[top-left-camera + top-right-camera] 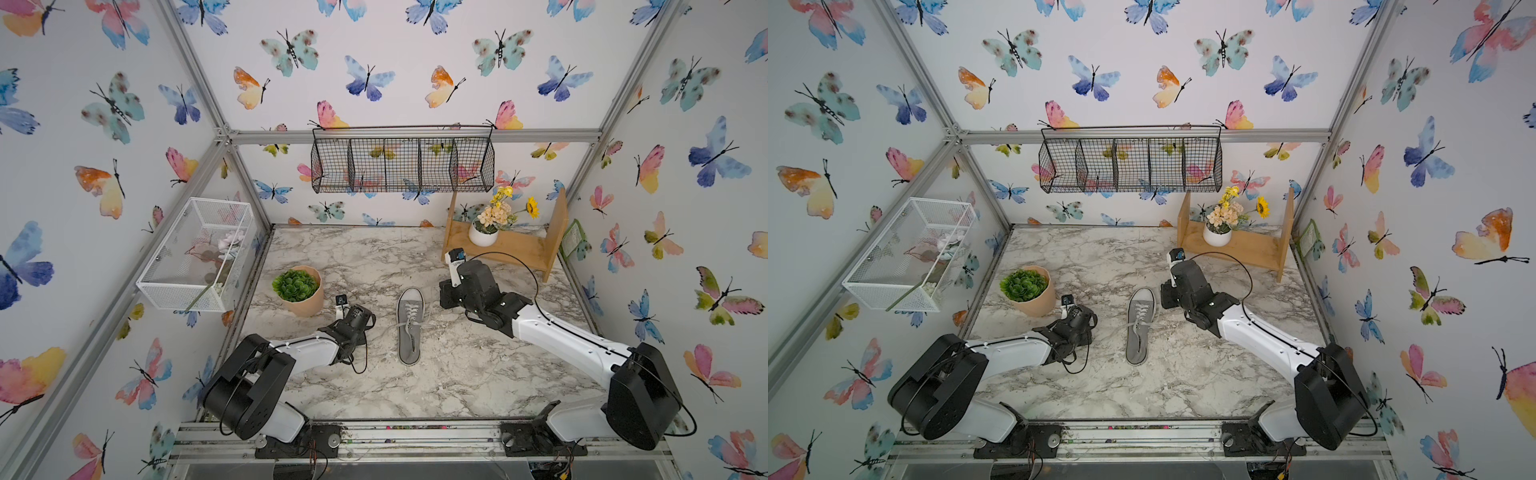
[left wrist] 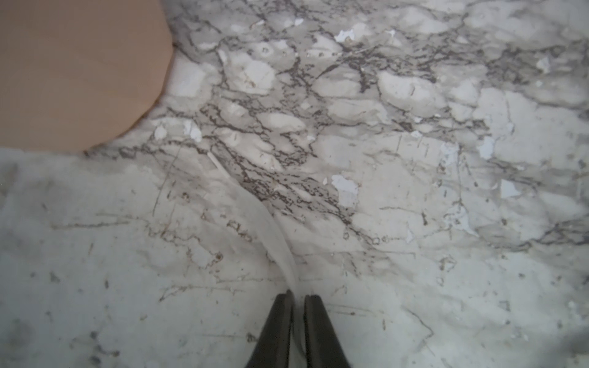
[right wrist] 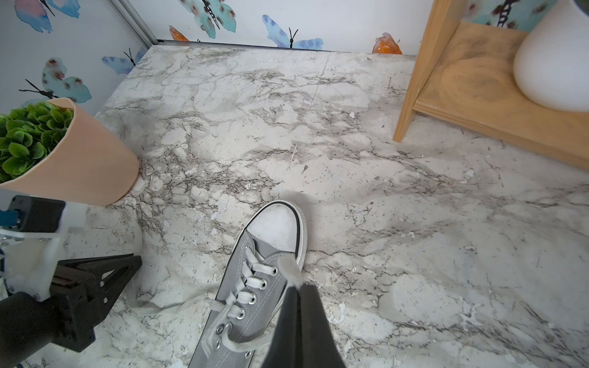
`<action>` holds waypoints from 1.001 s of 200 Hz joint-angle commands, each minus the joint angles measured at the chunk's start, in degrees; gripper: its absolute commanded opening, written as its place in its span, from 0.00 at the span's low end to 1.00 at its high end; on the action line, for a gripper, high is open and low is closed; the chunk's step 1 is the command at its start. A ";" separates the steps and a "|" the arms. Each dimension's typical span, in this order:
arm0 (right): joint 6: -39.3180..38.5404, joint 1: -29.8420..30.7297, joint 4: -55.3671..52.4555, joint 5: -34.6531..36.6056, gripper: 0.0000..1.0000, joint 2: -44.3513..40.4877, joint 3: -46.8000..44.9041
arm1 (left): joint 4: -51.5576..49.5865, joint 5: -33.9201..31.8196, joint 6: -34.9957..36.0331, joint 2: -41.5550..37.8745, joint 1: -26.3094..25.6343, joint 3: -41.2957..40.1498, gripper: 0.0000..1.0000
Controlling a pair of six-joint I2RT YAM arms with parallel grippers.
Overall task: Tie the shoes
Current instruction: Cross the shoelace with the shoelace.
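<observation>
The grey canvas shoe [image 1: 409, 328] [image 1: 1140, 328] lies alone mid-table in both top views, white toe cap toward the back wall. My left gripper [image 2: 298, 298] hangs low over the marble just left of it, shut on a white lace [image 2: 271, 229] that trails away across the table. In the right wrist view, my right gripper [image 3: 298, 286] stands beside the shoe [image 3: 264, 251] near its toe. It is shut on the other lace, whose end [image 3: 288, 269] sticks out past the fingertips. From above, the wrists hide both sets of fingers.
A peach pot with a green plant [image 1: 301, 291] [image 3: 79, 165] stands close behind the left wrist. At the back right is a wooden shelf [image 1: 511, 249] holding a white vase of flowers [image 1: 484, 235]. A black wire basket [image 1: 403, 164] hangs on the back wall, a white mesh one [image 1: 195, 257] on the left wall.
</observation>
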 commanded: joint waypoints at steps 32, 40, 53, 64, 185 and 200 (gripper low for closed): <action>-1.75 -0.26 0.35 -2.15 0.03 -0.70 3.45 | -1.92 0.15 1.62 -6.27 -0.12 0.53 0.00; -1.84 -0.26 0.60 -3.60 0.03 -0.70 4.54 | -2.67 0.92 2.22 -9.33 -0.13 0.99 0.00; -1.60 -0.19 1.64 -6.76 0.03 -0.49 6.38 | -3.02 3.16 3.54 -14.47 -0.12 1.39 0.00; -1.02 -0.17 3.02 -9.93 0.03 -0.06 7.81 | -3.19 5.20 4.24 -18.34 -0.13 1.78 0.00; 0.93 2.35 0.33 -20.06 0.08 20.74 19.28 | -1.90 13.21 8.11 -30.16 -0.12 0.59 0.00; 1.36 2.93 1.22 -22.24 0.08 23.82 20.49 | -1.59 13.31 8.31 -30.26 -0.12 0.07 0.00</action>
